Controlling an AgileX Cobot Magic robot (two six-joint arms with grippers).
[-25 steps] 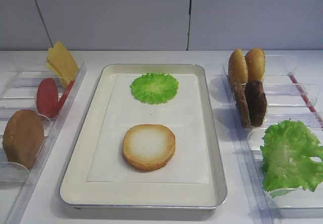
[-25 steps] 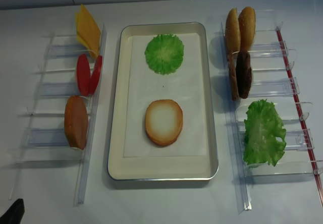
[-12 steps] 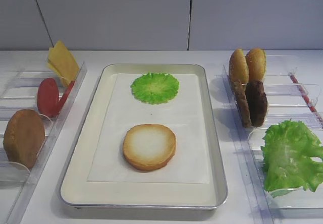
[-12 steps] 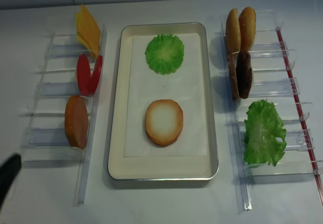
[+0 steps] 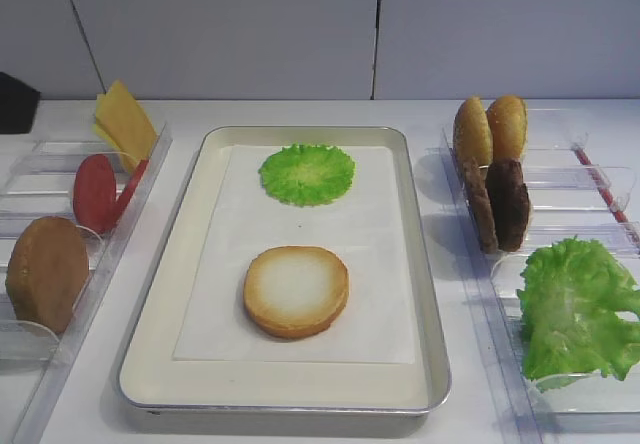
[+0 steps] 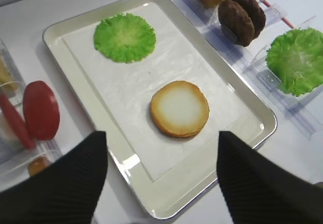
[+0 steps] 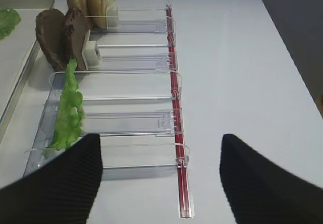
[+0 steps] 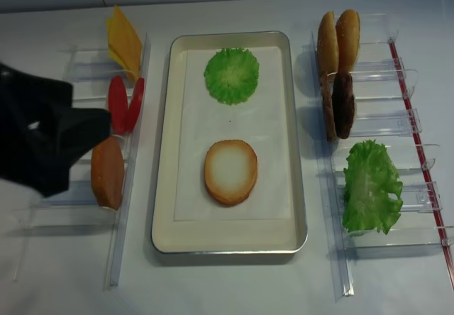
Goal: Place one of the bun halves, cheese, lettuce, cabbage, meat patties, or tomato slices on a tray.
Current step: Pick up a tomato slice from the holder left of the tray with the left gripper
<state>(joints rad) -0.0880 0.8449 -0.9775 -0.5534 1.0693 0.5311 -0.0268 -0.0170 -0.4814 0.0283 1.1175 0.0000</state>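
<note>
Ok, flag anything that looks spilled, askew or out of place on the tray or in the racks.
Nothing stands out. On the tray, the flat lettuce round and the bun half, pale face up, lie flat on the white paper. Cheese, tomato slices, buns and meat patties stand upright in their clear racks.

My left end effector hangs high with its jaws spread wide and nothing between them. My right end effector is likewise spread wide, also holding nothing.
</note>
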